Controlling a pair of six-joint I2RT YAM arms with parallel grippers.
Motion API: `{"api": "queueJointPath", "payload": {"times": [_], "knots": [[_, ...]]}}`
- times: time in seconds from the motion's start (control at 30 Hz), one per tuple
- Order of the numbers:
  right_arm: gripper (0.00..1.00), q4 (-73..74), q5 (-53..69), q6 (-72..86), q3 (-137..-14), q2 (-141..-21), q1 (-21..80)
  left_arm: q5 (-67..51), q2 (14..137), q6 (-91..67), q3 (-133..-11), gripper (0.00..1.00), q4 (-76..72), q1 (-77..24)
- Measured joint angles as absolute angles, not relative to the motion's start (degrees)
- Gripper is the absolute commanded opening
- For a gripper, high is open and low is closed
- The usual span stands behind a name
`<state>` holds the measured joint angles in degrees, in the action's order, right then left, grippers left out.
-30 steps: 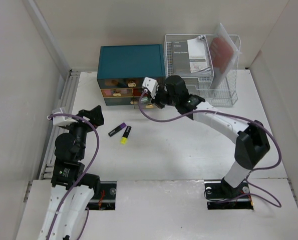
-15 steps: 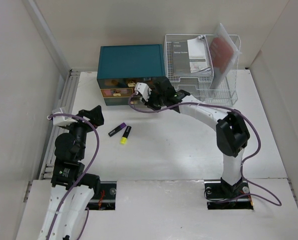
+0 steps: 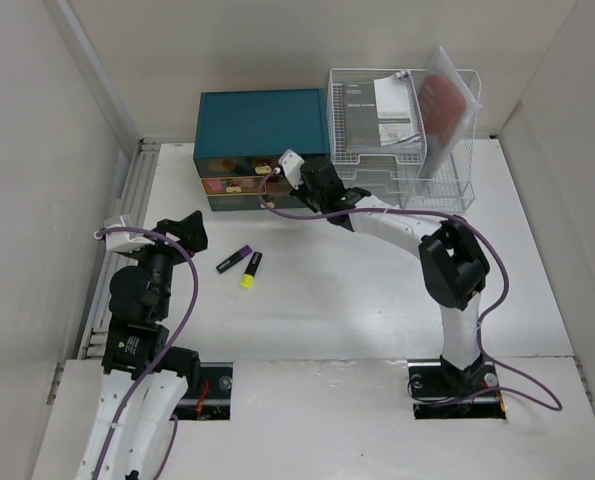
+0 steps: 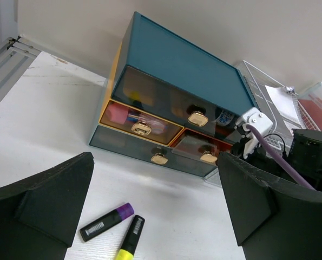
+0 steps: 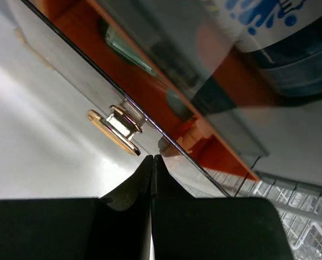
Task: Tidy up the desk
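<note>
Two slots cut the near edge of the desk (image 3: 357, 290), a flat white top that fills the middle of the scene between pale walls, with an arm base seated in each slot. On its far side a teal chest (image 3: 262, 122) stands left of a wire rack (image 3: 402, 135), the two just beside each other; the rack holds papers and a reddish folder. On the left, a purple-capped marker (image 3: 234, 261) and a yellow-capped marker (image 3: 251, 269) lie just beside each other on the bare top. The left gripper (image 3: 184, 229) hangs left of the markers, jaws wide apart and holding nothing. The right gripper (image 5: 152, 162) is at the chest front, jaws pressed together and empty, tips just beside a gold knob (image 5: 115, 130) on an orange-lined drawer.
</note>
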<state>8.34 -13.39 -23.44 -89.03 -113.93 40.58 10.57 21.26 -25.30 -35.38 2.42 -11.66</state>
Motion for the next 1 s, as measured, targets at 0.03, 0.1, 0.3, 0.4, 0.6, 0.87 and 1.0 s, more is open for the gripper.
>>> {"api": "queueJointPath", "payload": {"times": [0.03, 0.1, 0.3, 0.4, 0.6, 0.87, 1.0], "knots": [[0.0, 7.4, -14.4, -23.5, -89.0, -114.4, 40.6, 10.6, 21.3, -25.3, -35.4, 0.98, 2.4, -11.7], [0.0, 5.5, -16.5, -23.8, -89.0, -115.4, 40.6, 10.6, 21.3, -25.3, -35.4, 0.98, 2.4, -11.7], [0.0, 1.3, -21.1, -24.3, -89.0, -117.1, 40.6, 10.6, 21.3, -25.3, -35.4, 0.98, 2.4, -11.7], [0.0, -0.1, -22.5, -24.3, -88.5, -117.1, 40.9, 10.6, 21.4, -25.3, -35.4, 0.98, 2.4, -11.7], [0.0, -2.5, -20.3, -25.3, -85.0, -115.9, 41.2, 10.5, 21.9, -24.9, -35.4, 0.98, 2.4, -11.7], [0.65, 9.0, 11.7, -35.7, -76.9, -98.2, 40.2, 8.0, 29.7, -22.5, -35.4, 0.91, 1.1, -11.7], [0.75, 9.9, 22.6, -37.3, -77.1, -93.3, 39.8, 6.0, 36.5, -21.6, -35.4, 0.77, 1.2, -11.5]]}}
